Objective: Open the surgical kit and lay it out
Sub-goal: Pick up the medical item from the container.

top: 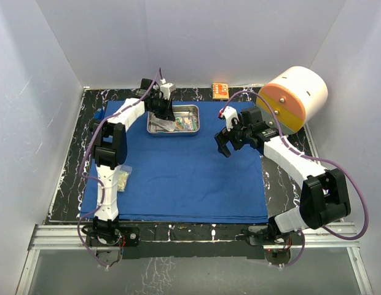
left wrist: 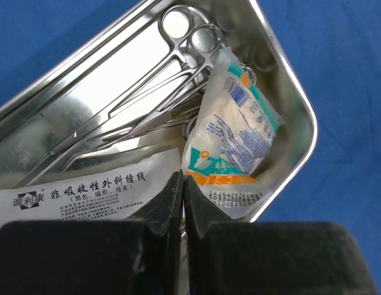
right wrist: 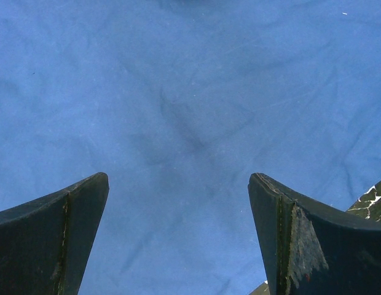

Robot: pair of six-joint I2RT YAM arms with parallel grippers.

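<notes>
My left hand (left wrist: 182, 184) is down in the steel tray (left wrist: 301, 132), clenched tight. The tips meet right where the white suture packet (left wrist: 86, 190) borders the green-printed packet (left wrist: 236, 129). Have I pinched an edge? Can't tell. The clamps (left wrist: 178, 55) lie just beyond my fingertips. The tray sits on the blue cloth (top: 190, 178), toward the desk's (top: 67, 172) far edge. My right hand (right wrist: 178, 178) hangs spread wide over bare cloth, well right of the tray.

A big white-and-orange cylinder (top: 295, 98) is laid on its side at the far right of the black tabletop (top: 70, 160). A small orange box (top: 220, 90) is set by the back edge.
</notes>
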